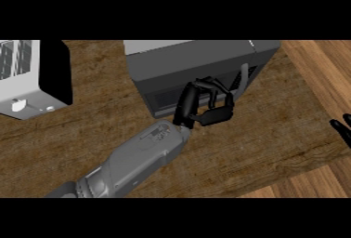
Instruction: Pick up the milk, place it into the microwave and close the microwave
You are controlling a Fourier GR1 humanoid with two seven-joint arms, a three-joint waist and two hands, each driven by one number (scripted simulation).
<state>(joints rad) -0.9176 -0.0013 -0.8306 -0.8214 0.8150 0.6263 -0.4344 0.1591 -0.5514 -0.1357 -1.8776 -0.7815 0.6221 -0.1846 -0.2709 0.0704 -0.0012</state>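
Note:
The dark grey microwave (198, 58) stands at the back middle of the wooden counter, its door lying flush against the front. My left hand (200, 103) is up against the door's window, just left of the light grey handle (243, 76). Its fingers are relaxed and hold nothing, with the thumb pointing toward the handle. At the view's right edge my right hand (341, 129) rests open, fingers up. No milk shows anywhere in view.
A white toaster (27, 76) with a black side stands at the back left. The wooden counter (274, 139) ends at the right and lower right, where lighter floor boards (322, 60) show.

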